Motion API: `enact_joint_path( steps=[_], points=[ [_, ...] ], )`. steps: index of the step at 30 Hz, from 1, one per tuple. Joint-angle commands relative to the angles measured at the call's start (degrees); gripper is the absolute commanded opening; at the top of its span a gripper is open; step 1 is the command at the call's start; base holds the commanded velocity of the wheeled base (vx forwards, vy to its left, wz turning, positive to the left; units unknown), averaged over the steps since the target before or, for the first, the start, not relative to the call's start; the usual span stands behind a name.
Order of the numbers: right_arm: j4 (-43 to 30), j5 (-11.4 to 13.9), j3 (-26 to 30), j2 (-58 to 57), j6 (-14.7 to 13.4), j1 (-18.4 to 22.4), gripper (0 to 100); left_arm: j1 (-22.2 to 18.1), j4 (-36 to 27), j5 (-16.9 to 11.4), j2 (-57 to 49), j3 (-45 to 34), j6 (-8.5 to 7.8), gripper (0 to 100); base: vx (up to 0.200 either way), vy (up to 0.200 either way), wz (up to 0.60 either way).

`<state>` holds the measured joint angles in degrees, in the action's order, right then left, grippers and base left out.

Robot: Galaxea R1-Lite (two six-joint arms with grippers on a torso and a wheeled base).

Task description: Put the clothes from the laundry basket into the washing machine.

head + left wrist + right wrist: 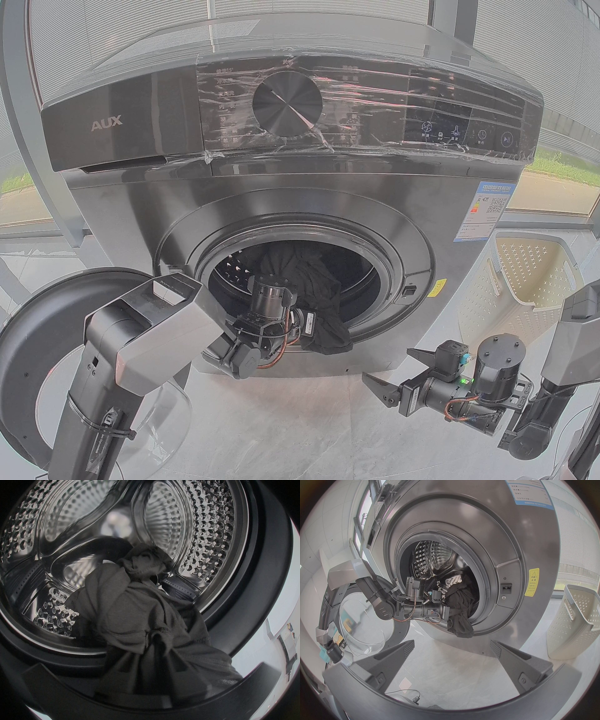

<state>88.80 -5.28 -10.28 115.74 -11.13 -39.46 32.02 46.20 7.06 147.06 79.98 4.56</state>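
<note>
While the left gripper [308,325] sat at the washing machine opening's [389,275] 6 o'clock, grip unreadable, we saw the black garment [312,281] running 12-to-6, tail hanging over the lip. Right gripper [387,365] was spread wide, empty.

A black garment [315,294] lies crumpled in the open drum mouth of the grey washing machine [156,206], one end hanging over the rim. The cream perforated laundry basket [531,281] stands just beside the machine.

Head camera looked forward and down on the front of the washing machine [125,206], left wrist camera faced close into the drum [200,527], right wrist camera viewed that drum from farther back, all shared the black garment [319,294].
</note>
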Motion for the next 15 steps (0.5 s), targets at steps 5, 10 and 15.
enact_joint_path(
  steps=[5,10,15],
  points=[
    [0.1,0.0,0.0,0.1,0.1,-0.1,100,-1.4,1.2,1.5,0.7,6.3,0.89,0,0.0,0.0,0.0],
    [0.0,0.0,0.0,0.1,0.1,-0.1,100,-3.2,3.9,3.3,1.0,12.0,1.59,0,0.0,0.0,0.0],
    [0.1,0.0,0.0,0.2,0.1,-0.1,100,-4.3,4.9,4.7,2.9,18.0,2.91,0,0.0,0.0,0.0]
  ],
)
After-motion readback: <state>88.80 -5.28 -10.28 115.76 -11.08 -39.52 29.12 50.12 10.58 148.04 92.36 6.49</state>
